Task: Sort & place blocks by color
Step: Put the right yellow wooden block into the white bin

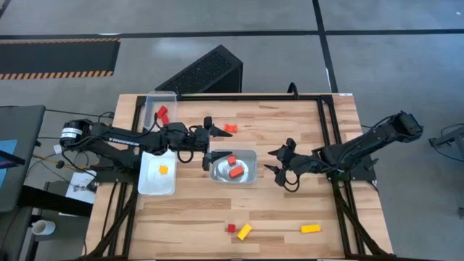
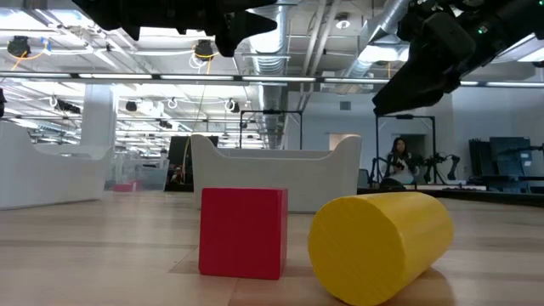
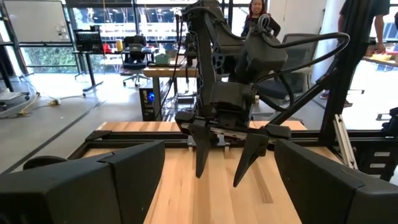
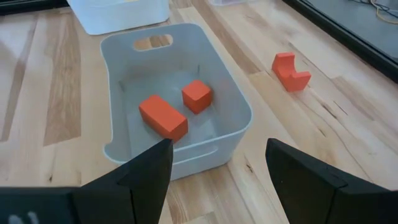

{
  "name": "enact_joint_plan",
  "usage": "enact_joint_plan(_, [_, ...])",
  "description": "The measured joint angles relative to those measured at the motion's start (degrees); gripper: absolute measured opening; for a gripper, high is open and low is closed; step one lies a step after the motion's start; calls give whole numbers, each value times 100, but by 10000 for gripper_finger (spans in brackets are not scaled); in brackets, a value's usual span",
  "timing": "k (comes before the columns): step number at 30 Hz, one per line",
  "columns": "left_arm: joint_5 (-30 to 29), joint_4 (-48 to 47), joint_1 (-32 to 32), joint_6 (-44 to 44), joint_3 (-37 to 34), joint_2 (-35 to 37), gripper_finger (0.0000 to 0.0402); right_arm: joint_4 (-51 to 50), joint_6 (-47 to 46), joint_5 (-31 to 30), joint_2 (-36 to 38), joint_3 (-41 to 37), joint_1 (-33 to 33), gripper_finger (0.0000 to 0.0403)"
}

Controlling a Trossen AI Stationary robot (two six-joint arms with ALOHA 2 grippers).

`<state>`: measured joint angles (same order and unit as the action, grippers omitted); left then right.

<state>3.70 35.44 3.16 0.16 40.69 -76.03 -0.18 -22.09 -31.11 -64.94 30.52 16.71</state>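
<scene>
A grey tray [image 1: 250, 174] in the table's middle holds two orange-red blocks [image 4: 163, 117] [image 4: 196, 96]. An orange arch block [image 1: 230, 128] lies on the table beyond it. My left gripper [image 1: 212, 141] hovers open and level at the tray's left end, touching nothing. To the tray's right, my right gripper [image 1: 272, 162] is open and tilts down toward the tray [image 4: 177, 155], its fingers [image 4: 149, 174] empty. Near the front edge lie a red cube [image 1: 231, 228] and two yellow pieces [image 1: 244, 231] [image 1: 310, 228].
A clear tray [image 1: 152, 101] at the far left holds two red blocks [image 1: 163, 112]. A white tray [image 1: 148, 181] in front of it holds a yellow block [image 1: 164, 170]. A black metal frame [image 1: 326, 123] borders the table. A black box [image 1: 203, 72] stands beyond the far edge.
</scene>
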Motion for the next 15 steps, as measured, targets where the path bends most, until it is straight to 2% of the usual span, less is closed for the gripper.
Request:
enact_joint_plan(10, [-6,0,0,-41,0,0,293,0,-49,51,2,0,0,281])
enact_joint_plan(15, [-5,0,0,-43,0,0,293,0,-707,498,2,0,-200,281])
